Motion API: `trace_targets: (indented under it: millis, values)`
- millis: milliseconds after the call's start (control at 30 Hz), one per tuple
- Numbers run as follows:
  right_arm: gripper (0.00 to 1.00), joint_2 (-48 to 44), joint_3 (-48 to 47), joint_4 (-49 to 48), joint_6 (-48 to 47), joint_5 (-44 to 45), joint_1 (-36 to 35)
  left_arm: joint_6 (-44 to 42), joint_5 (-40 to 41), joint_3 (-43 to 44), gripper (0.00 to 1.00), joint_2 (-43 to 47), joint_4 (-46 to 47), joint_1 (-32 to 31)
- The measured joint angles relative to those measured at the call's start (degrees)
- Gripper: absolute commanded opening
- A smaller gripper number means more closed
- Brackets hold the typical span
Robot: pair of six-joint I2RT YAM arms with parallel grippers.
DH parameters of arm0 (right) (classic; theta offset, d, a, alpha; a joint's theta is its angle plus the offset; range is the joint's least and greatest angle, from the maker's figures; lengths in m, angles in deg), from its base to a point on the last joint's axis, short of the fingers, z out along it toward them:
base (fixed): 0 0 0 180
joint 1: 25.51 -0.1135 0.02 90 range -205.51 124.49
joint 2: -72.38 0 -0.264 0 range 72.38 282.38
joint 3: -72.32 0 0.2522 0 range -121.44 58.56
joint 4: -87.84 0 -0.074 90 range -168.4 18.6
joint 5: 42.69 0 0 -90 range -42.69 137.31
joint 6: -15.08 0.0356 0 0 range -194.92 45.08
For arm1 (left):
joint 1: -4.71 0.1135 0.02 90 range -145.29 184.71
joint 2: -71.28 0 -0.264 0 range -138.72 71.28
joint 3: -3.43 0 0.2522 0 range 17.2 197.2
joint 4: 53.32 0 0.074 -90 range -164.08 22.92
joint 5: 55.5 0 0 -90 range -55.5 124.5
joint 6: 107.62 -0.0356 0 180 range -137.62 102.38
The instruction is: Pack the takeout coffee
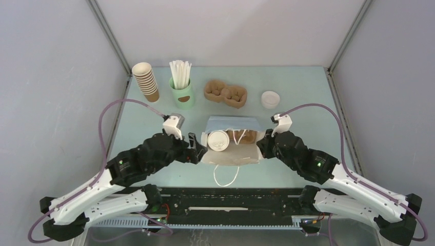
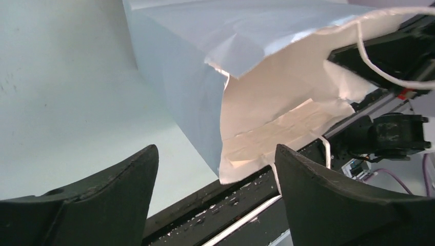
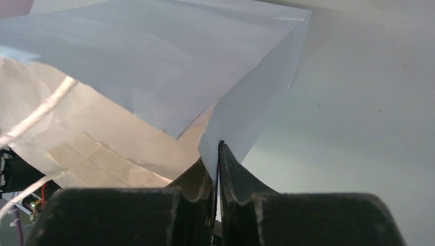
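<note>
Jaws: left gripper's [image 1: 201, 147] are gaping empty, right gripper's [image 3: 217, 154] are pinching the paper bag's [image 1: 231, 123] right edge; the takeout coffee [image 1: 218, 140] is sitting in the bag's mouth at the left end, so we're reckoning packing's nearly finished and the next move is needing a clean release.

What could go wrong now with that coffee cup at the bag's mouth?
1. The right gripper pinches only a thin edge of the paper bag; if that slips, the mouth could sag onto the takeout coffee.
2. The left gripper hangs open right beside the cup; a nudge might tip it.
3. The bag's white handle lies loose toward the table's near edge and could snag.
</note>
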Motion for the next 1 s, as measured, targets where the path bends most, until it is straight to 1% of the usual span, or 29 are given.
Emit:
trace_targets:
  millis: [133, 233, 300, 400, 600, 800, 900, 1000]
  values:
    - [0.17, -1.1, 0.0, 0.0, 0.2, -0.7, 0.5, 2.3, -0.5, -0.6, 0.68, -3.0, 0.5, 0.0]
    - [0.15, -1.5, 0.0, 0.1, 0.5, -1.0, 0.8, 3.1, -0.7, -0.7, 0.59, -4.8, 0.8, 0.0]
    - [0.10, -1.5, 0.0, 0.1, 0.9, -1.2, 1.0, 3.3, -0.6, -0.7, 0.56, -5.9, 1.0, 0.0]
    - [0.07, -1.5, 0.0, 0.2, 1.0, -1.4, 1.1, 3.2, 0.1, -0.7, 0.56, -7.5, 0.9, 0.0]
    - [0.03, -1.5, 0.0, 0.2, 1.6, -1.5, 1.4, 4.0, 1.9, -0.9, 0.55, -7.0, 0.6, -0.1]
    - [0.03, -1.5, 0.0, 0.4, 1.9, -1.4, 1.4, 5.2, 2.4, -2.5, 0.52, -6.4, 0.6, -0.1]
    - [0.03, -1.6, 0.0, 0.4, 2.3, -1.4, 1.4, 5.4, 2.4, -2.5, 0.45, -8.2, 0.7, -0.3]
    - [0.03, -1.7, 0.0, 0.4, 2.8, -1.5, 1.4, 5.7, 2.3, -2.5, 0.34, -10.2, 0.7, -0.7]
